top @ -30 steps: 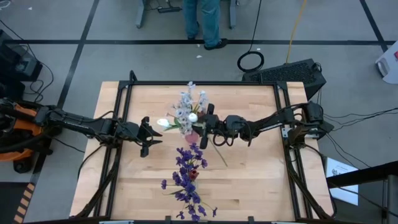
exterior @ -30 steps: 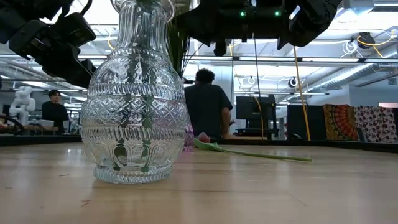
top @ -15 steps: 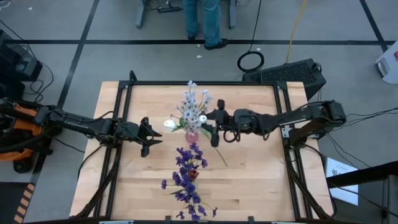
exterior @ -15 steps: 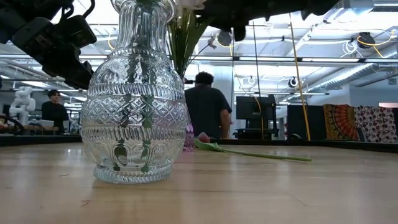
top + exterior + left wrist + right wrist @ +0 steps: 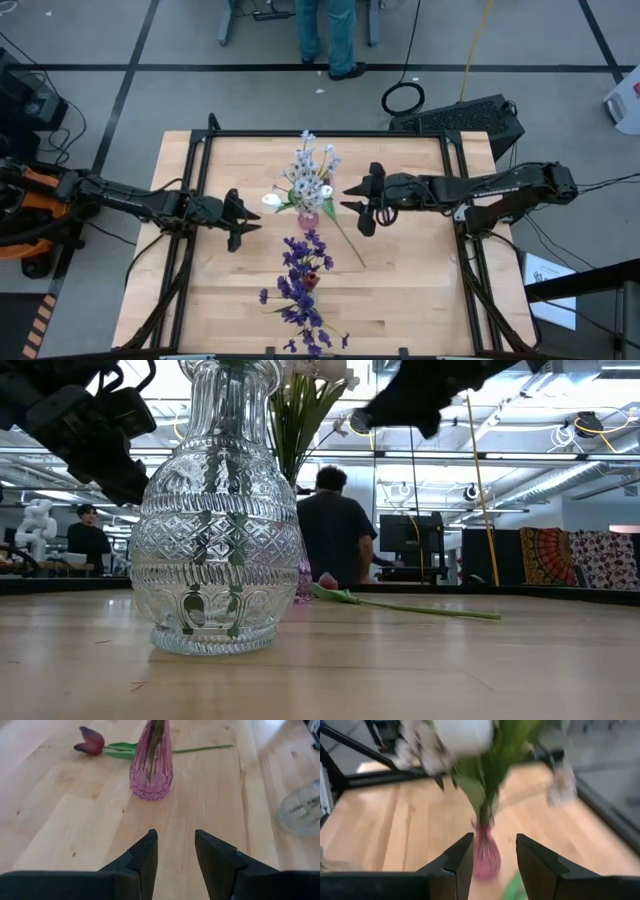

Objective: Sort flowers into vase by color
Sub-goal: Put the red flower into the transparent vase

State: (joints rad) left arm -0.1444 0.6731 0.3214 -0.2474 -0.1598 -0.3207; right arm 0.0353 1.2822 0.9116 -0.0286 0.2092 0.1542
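Clear vase: mouth cut off by low view's top edge; only a sliver shows at left wrist pic's edge. Pink vase: top cropped in left wrist view, blurred w/ its blooms in right wrist view. From above the purple flowers cover the clear vase. Person cropped above the legs.

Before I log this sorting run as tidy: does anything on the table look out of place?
Yes. One dark red tulip lies flat on the table beside the pink vase, not in any vase. The pale flowers stand in the pink vase, the purple flowers in the clear vase. Nothing looks spilled or broken.
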